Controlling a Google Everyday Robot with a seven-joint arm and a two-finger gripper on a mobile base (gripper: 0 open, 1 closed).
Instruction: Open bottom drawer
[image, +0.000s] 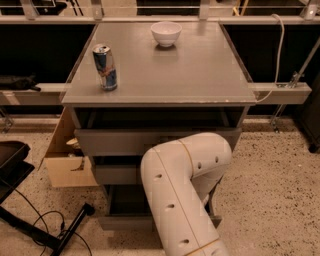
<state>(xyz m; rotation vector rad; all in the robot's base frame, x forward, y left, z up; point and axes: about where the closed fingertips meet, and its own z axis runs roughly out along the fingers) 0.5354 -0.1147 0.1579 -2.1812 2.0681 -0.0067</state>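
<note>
Cannot see the gripper, tucked behind the arm (180, 190) low at the cabinet (150, 142) front; cannot tell its hold. Find the bottom drawer (125, 223) lowest, seemingly partly out. Could lose grip if pulled askew, or jolt the counter (200, 75) and topple the can (105, 66).

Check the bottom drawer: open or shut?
Open, at least partly: the bottom drawer has its front forward of the middle drawer, with its dark interior showing behind it. The claw is out of sight, behind the white arm.
</note>
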